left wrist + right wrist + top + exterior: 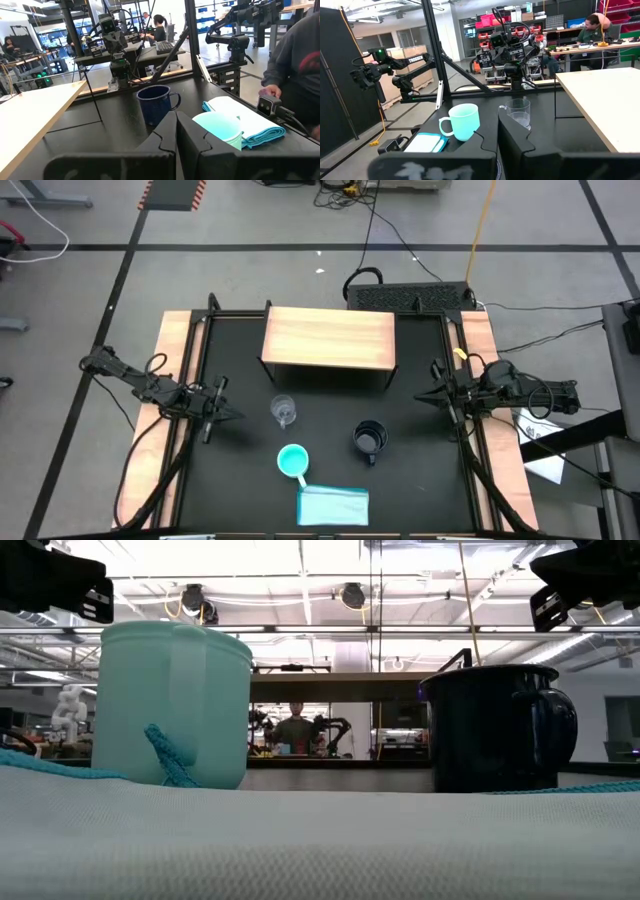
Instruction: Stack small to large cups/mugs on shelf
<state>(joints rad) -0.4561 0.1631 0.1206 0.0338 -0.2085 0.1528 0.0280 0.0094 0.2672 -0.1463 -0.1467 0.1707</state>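
Both arms are parked at the table's sides, the left gripper [222, 413] at nine o'clock and the right gripper [425, 396] at three o'clock, each with fingers pressed together and holding nothing, a rest posture that suggests no stacking has begun. The glass cup [283, 412], turquoise mug [292, 461] and navy mug [369, 439] stand apart near the table's centre. The shelf [329, 338] sits bare at twelve o'clock, a folded cloth [333, 505] at six o'clock.
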